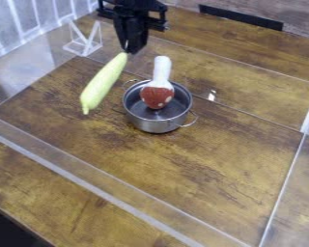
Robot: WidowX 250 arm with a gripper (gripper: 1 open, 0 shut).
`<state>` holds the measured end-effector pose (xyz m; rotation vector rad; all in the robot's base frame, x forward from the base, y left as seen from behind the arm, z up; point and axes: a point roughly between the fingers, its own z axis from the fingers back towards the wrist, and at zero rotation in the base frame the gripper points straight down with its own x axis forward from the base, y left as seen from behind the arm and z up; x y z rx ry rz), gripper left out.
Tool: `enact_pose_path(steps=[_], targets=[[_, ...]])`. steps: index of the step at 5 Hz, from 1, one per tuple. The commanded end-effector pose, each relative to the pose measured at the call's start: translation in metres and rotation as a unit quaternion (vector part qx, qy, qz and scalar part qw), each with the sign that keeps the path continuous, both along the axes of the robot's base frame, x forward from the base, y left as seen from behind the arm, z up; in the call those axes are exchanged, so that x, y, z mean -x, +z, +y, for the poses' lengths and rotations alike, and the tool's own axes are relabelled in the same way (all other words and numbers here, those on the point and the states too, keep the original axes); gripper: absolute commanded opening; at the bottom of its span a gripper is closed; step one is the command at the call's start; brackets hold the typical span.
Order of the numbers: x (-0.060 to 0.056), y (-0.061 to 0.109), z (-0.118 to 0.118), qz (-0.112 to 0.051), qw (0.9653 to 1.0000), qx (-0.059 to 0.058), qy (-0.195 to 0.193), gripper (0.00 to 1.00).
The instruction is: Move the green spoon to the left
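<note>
Dangling left of the pot (158,117), the spoon (103,83) has its fat yellow-green handle slanting down. Just up from that is the gripper (132,46), clamped on the spoon's top end, pretty much shut. Then the pot, with that white-handled, red-headed thing (158,89) sitting in it.

Looks like a robot lab: brown wooden desk (215,183) with transparent panels (99,183) along its edges, and dark robot arm (134,14) reaching in above metal pot (154,118).
</note>
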<state>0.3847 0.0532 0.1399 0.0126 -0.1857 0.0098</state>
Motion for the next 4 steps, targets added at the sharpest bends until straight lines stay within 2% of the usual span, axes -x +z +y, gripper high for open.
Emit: enact_pose_path(steps=[1,3,4], targets=[[0.013,0.032,0.02,-0.041,0.999,-0.008,0.015,0.0],[0.033,0.024,0.051,-0.021,0.9985,-0.01,0.049,0.0],[0.032,0.006,0.067,-0.011,0.9984,-0.011,0.055,1.0]])
